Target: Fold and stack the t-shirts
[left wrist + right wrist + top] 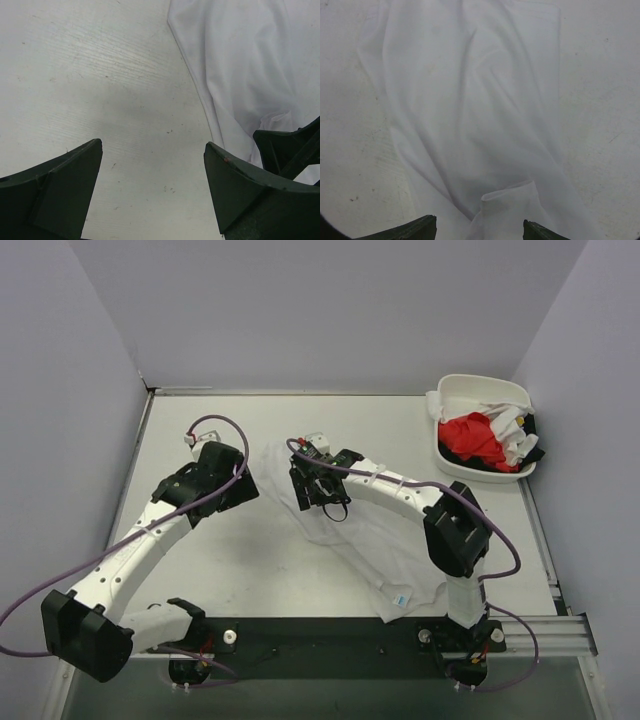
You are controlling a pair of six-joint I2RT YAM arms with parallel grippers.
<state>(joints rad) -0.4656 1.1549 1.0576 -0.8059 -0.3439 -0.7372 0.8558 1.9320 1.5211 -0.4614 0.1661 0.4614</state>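
Note:
A plain white t-shirt (375, 540) lies spread and wrinkled on the table, its small blue neck label (402, 597) near the front edge. My right gripper (322, 490) hangs low over the shirt's far left part. In the right wrist view its jaws (479, 220) stand apart, with a raised fold of the white cloth (507, 205) between them and not pinched. My left gripper (245, 480) is wide open just left of the shirt. Only bare table shows between its fingers (152, 145), and the shirt's edge (240, 75) lies to their right.
A white rounded tub (470, 390) stands at the back right corner, holding a bright red t-shirt (472, 435) and bunched white ones (505, 420). Grey walls close in the table on three sides. The arms' bases and a black rail (330, 635) sit along the near edge.

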